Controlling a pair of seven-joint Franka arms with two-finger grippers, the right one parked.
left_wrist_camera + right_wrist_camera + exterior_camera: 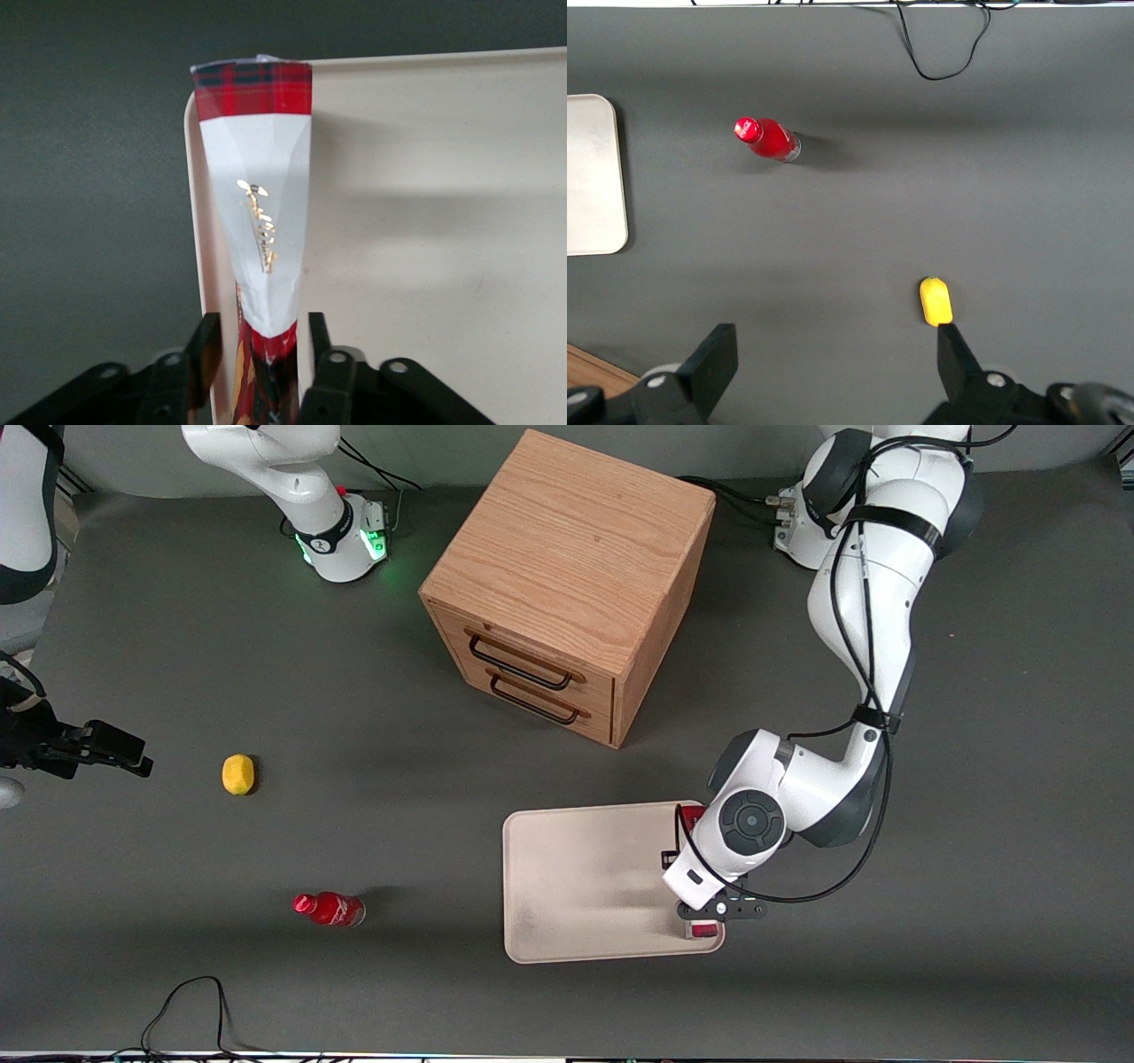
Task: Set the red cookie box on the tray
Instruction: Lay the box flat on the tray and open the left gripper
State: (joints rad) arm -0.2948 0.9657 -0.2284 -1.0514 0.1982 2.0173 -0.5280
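The red cookie box (257, 195), red tartan with a white panel and gold script, lies inside the cream tray (443, 221) along its rim at the working arm's end. My left gripper (262, 326) is open, one finger on each side of the box with a small gap at both. In the front view the arm's wrist covers most of the box; only its red ends (692, 813) peek out on the tray (585, 886) under the gripper (710, 911).
A wooden drawer cabinet (567, 584) stands farther from the front camera than the tray. A small red bottle (330, 909) and a yellow lemon-like object (237, 773) lie toward the parked arm's end. A black cable (190, 1001) runs along the table's near edge.
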